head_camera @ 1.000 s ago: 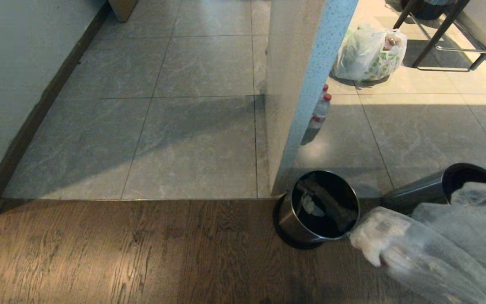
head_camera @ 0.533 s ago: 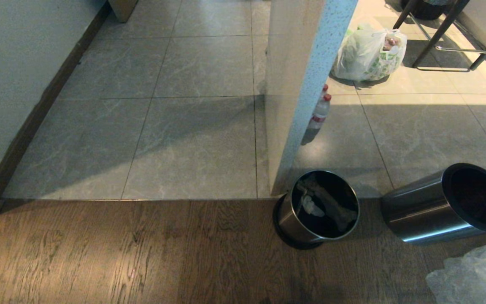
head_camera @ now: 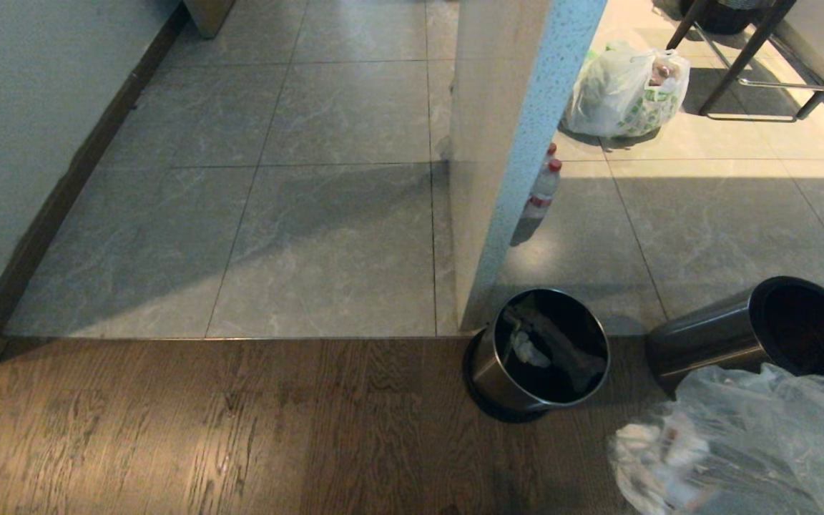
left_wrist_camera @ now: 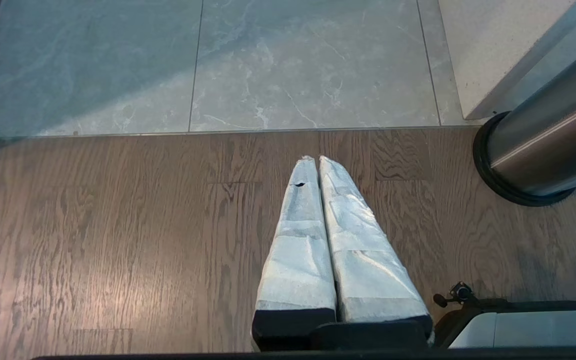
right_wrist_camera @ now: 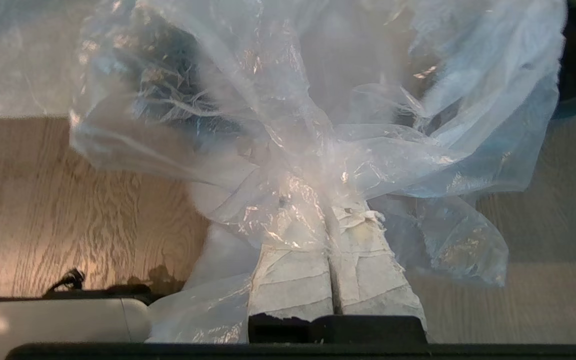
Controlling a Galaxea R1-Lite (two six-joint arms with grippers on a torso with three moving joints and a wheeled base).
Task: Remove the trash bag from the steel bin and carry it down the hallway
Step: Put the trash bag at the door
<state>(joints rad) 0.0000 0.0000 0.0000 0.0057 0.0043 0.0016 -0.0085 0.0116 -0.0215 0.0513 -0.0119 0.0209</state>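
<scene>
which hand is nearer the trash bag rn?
Right. The right hand is shut on the gathered neck of the trash bag, holding it above the wood floor. The left hand is shut and empty, apart from the bag.

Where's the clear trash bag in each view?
Head: trash bag bottom right, overlapping the upright steel bin.
Left wrist: absent.
Right wrist: fills the upper centre, gathered in the right gripper.
Shared landmark: wood floor.
</scene>
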